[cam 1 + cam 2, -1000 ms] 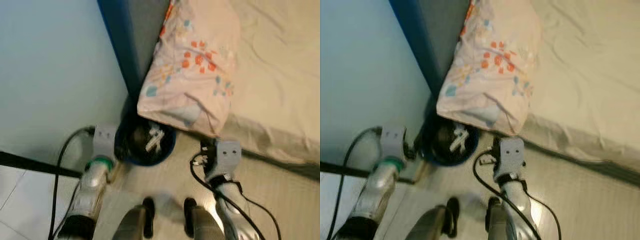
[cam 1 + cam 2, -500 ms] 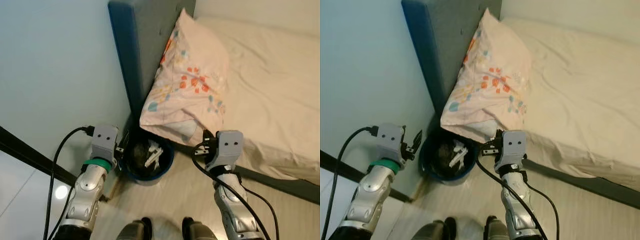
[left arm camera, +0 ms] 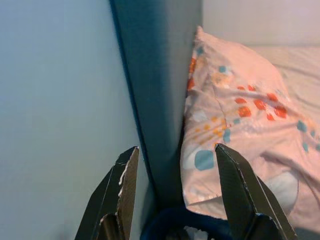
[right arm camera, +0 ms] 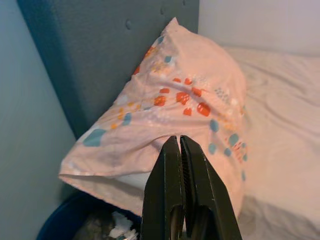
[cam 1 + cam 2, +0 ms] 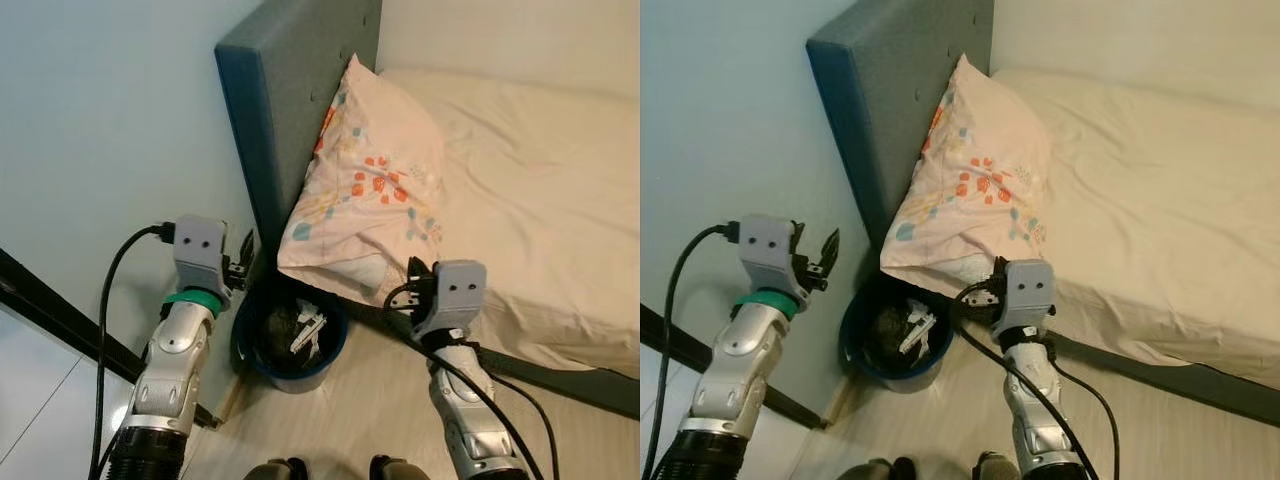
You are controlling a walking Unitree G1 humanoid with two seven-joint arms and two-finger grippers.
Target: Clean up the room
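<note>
— Where's your left gripper (image 3: pixel 172 192)?
— Fingers spread wide, empty; the blue bin (image 5: pixel 288 335) of rubbish sits just below their tips, beside the headboard (image 5: pixel 290 120).
— And your right gripper (image 4: pixel 182 195)?
— Fingers pressed together, holding nothing; the floral pillow (image 4: pixel 175 115) lies just beyond them, overhanging the bin.

Bedroom corner: a dark blue-grey padded headboard (image 5: pixel 290 110) stands against a pale blue wall (image 5: pixel 100 120). The bed (image 5: pixel 540 200), with a rumpled cream sheet, extends from the headboard; pale wood-look floor (image 5: pixel 370 400) lies beside the bed.
</note>
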